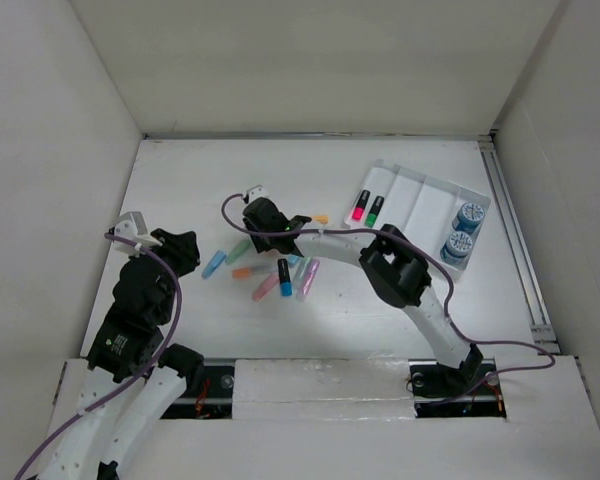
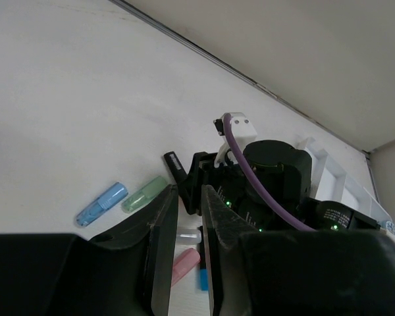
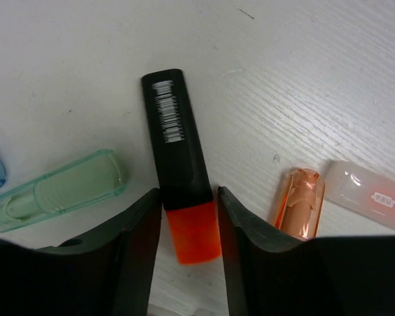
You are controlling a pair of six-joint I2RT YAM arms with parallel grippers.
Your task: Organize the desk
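We see the large flat matte white counter (image 1: pixel 360 320) under both arms. It is closed in by white wall panels, w/ a thin metal rail (image 1: pixel 515 240) along its right edge.

The right claw (image 3: pixel 189 196) is low over the middle-left of the counter. It pinches a black plastic highlighter with orange cap (image 3: pixel 181 151): one finger lies against each long side at the cap end, and the marker lies flat on the counter. On one side of it lies a pale green see-through highlighter (image 3: pixel 59 191). On the other side lie a peach see-through highlighter (image 3: pixel 299 201) and then a pale pink highlighter (image 3: pixel 372 194).

The left claw (image 2: pixel 189 192) hovers over the left part of the counter, fingers a little spread w/ a narrow gap and nothing btw them. A light blue highlighter (image 1: pixel 213 264) lies near.

Far right stands a small white compartmented tray (image 1: pixel 420 205). It holds a pink-capped black marker (image 1: pixel 360 205) and a green-capped black marker (image 1: pixel 375 210) side by side, plus 2 blue-and-white rolls (image 1: pixel 470 215) in the end compartment.
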